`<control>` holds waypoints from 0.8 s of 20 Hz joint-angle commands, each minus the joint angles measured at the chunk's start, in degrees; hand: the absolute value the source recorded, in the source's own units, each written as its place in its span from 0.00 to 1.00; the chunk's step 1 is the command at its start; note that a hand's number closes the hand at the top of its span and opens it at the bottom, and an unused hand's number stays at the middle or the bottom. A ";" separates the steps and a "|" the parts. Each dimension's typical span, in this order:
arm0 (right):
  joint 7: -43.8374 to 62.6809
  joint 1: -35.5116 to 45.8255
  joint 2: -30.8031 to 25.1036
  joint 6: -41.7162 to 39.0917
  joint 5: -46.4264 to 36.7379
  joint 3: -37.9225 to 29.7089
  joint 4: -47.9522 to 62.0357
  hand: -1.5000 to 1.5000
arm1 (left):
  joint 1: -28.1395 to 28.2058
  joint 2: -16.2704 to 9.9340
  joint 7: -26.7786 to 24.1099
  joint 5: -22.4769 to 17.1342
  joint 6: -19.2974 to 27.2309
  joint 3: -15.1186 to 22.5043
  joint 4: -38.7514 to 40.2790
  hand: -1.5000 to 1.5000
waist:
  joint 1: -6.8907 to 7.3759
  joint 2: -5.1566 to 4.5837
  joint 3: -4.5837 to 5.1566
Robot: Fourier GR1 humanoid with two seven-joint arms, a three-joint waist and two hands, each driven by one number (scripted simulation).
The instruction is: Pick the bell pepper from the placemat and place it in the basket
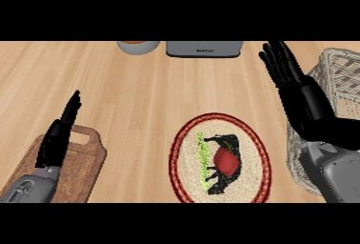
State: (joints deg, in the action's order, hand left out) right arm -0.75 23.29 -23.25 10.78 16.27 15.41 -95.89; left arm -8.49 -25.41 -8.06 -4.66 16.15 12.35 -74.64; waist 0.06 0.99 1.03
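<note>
The right forearm (pixel 337 176), grey and bulky, fills the lower right corner, closest to the viewer. From it the black right hand (pixel 299 88) reaches up and away across the wooden counter (pixel 147 95), its fingers straight and slightly spread, holding nothing. Just to the outer side of this hand and partly behind the arm stands a pale woven basket (pixel 341 66).

To the inner side of the right forearm, near the wrist, lies an oval placemat (pixel 184 157) with a red border and a dark animal picture. A red bell pepper (pixel 227 161) rests on its middle, apart from both hands.

Well over on the other side, the left hand (pixel 67 119) is seen edge-on, fingers straight and together, pointing away, empty. Under its wrist and forearm lies a brown wooden cutting board (pixel 88 157) with a handle slot.

Far beyond the fingertips, at the counter's back edge, sit a pale bowl (pixel 138 46) and a grey box-shaped appliance (pixel 204 49).
</note>
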 commanded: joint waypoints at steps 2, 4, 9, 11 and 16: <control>2.06 -6.78 1.16 9.35 -7.43 0.55 -4.47 1.00 | -2.11 -0.04 -1.11 -0.84 -3.01 -0.77 -1.43 0.50 | -1.10 -0.73 -0.97; 0.83 -12.82 0.43 14.93 -9.90 -2.31 -4.56 1.00 | -0.66 -1.36 -1.27 -3.29 -6.06 -0.86 -5.46 0.50 | -2.08 -0.22 -1.00; -11.07 -17.04 10.57 24.36 -26.26 12.79 -2.37 1.00 | -2.60 0.21 2.50 -6.48 -11.51 2.38 -10.84 0.50 | 0.28 -0.77 -1.10; -7.24 -14.89 14.57 32.17 -35.83 16.97 4.88 0.00 | -4.38 -1.16 3.42 -7.33 -13.05 1.36 -10.82 0.50 | 0.96 -0.93 -0.96; 6.49 -14.15 21.90 45.32 -52.58 16.99 14.44 0.00 | -4.99 -0.45 3.42 -7.01 -12.78 1.16 -9.39 0.50 | -0.35 -0.74 -0.67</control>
State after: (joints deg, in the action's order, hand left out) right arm -1.62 9.14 -6.82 47.55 -24.49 30.39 -87.43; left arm -12.89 -26.03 -5.10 -11.36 4.24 13.38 -83.97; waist 0.09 0.21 0.22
